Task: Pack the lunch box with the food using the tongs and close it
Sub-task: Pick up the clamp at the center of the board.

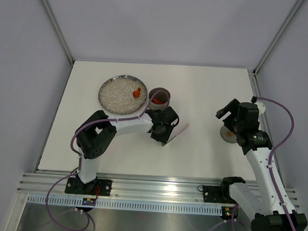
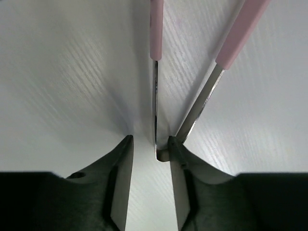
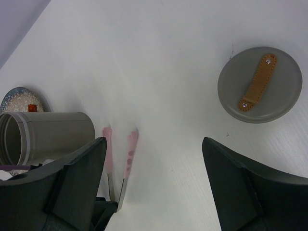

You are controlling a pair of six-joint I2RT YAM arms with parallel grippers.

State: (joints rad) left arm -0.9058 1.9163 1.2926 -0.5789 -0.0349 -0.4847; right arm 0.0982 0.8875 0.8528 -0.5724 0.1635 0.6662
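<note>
A tall grey matte cylindrical lunch box (image 1: pixel 159 97) is standing open-topped on the white tabletop (image 1: pixel 208 87), towards its far edge and a little left of the middle. It is sitting just beside the right rim of a round silvery speckled plate (image 1: pixel 113 100). Red pieces of food (image 1: pixel 156 100) are lying inside the lunch box, and one small orange piece (image 1: pixel 137 92) is resting on the plate.

The slim pale pink tongs (image 2: pixel 156 29) are lying flat on the tabletop near its middle, on the near side of the lunch box, with their two arms spreading away from the joined metal end. The left gripper (image 2: pixel 150 139) is reaching down over that joined end. Its jaws are standing apart: in the left wrist view the right-hand finger (image 2: pixel 179 163) is touching the metal joint, while the left-hand finger (image 2: pixel 122 163) is showing bare table between itself and the tongs.

The right gripper (image 3: pixel 154 140) is hanging above the tabletop near the right edge with its jaws spread wide and nothing between them. A flat round grey lid with a tan leather strap (image 3: pixel 260 84) is lying on the tabletop near it.
</note>
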